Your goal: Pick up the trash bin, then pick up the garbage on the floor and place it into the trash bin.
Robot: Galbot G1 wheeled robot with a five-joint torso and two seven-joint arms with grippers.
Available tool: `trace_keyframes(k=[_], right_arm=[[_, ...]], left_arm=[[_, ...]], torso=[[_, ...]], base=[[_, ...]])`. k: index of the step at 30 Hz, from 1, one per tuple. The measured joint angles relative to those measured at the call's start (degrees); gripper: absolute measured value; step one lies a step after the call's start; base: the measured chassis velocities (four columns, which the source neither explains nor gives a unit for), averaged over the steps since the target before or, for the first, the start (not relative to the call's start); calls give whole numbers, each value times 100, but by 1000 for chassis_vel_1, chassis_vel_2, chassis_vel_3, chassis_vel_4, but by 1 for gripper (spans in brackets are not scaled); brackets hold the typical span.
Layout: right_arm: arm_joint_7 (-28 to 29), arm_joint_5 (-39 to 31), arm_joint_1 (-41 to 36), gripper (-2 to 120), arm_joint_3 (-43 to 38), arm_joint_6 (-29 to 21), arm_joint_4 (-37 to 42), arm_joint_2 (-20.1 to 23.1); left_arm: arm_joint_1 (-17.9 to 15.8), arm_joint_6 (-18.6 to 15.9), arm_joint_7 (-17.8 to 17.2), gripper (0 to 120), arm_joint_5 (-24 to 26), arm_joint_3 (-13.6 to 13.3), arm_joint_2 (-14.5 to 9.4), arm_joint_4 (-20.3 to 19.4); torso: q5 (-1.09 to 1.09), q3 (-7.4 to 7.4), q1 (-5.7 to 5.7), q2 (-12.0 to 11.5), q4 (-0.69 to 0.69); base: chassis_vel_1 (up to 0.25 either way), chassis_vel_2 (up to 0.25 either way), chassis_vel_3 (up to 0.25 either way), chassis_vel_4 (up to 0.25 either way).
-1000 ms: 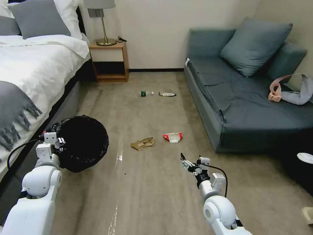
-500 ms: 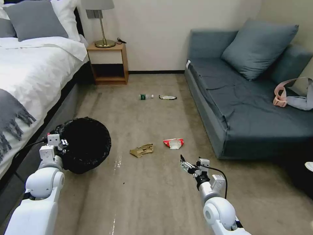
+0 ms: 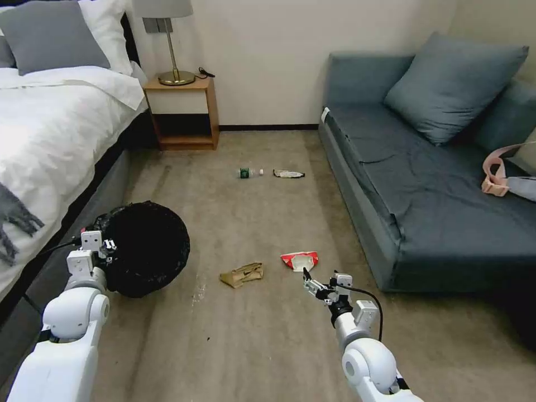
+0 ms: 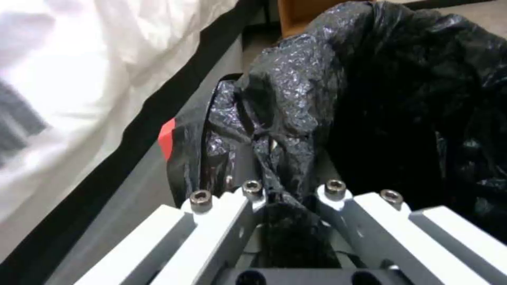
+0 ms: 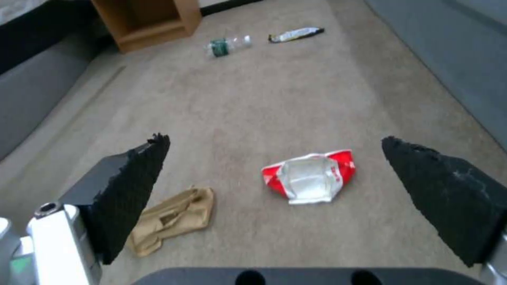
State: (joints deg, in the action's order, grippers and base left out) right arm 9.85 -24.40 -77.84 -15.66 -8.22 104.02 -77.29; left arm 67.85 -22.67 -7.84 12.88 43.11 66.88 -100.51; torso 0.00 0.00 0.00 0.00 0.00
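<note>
My left gripper [image 3: 107,245] is shut on the rim of the trash bin [image 3: 146,248], a round bin lined with a crinkly black bag, held beside the bed. The left wrist view shows the gripper [image 4: 288,194] pinching the bag's folded edge [image 4: 275,130]. My right gripper [image 3: 309,281] hangs open just short of the red-and-white wrapper [image 3: 300,260], which lies between its fingers [image 5: 132,190] in the right wrist view. The brown paper bag [image 3: 243,274] lies to its left. Farther off lie the bottle [image 3: 249,172] and a flat snack wrapper [image 3: 288,174].
A bed [image 3: 56,123] runs along the left and a blue-grey sofa [image 3: 424,184] along the right, leaving a carpeted lane between them. A wooden nightstand [image 3: 181,111] with a lamp stands at the far wall. A pink-and-grey strap item [image 3: 505,181] lies on the sofa.
The whole view has shifted as the camera moved forward, so the litter lies nearer. My right gripper has come closer to the red-and-white wrapper. The left gripper still holds the bin.
</note>
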Motion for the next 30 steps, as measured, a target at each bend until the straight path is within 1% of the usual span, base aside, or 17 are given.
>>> trace_keyframes(k=[8, 10, 14, 20, 28, 30], right_arm=[[0, 53, 66, 100, 71, 0, -94, -35], [0, 58, 74, 100, 81, 0, -114, -41], [0, 125, 124, 100, 83, 0, -262, -61], [-5, 151, 162, 100, 116, 0, -330, -54], [-33, 123, 179, 100, 164, -50, -377, 29], [-92, 113, 246, 100, 241, -65, -405, 177]], left_arm=[[-47, 47, 37, 4, 27, 15, -47, 119], [-56, 32, 37, 4, 67, 4, -62, 114], [-133, -114, 40, 4, 174, -74, -108, 6], [-167, -148, 40, 4, 181, -119, -128, -22], [-144, -126, 60, 4, 131, -179, -84, -15], [-110, -89, 100, 4, 92, -208, -40, -20]], torso=[[0, 0, 0, 0, 0], [-1, 1, 0, 0, 1], [0, 0, 0, 0, -1], [0, 0, 0, 0, -1], [0, 0, 0, 0, 0], [-1, 0, 0, 0, -1]], base=[[-145, 143, 138, -133], [-156, 124, 141, -137], [-135, 131, 130, -139], [-124, 142, 134, -138], [-130, 130, 129, -113], [-129, 100, 110, -118]])
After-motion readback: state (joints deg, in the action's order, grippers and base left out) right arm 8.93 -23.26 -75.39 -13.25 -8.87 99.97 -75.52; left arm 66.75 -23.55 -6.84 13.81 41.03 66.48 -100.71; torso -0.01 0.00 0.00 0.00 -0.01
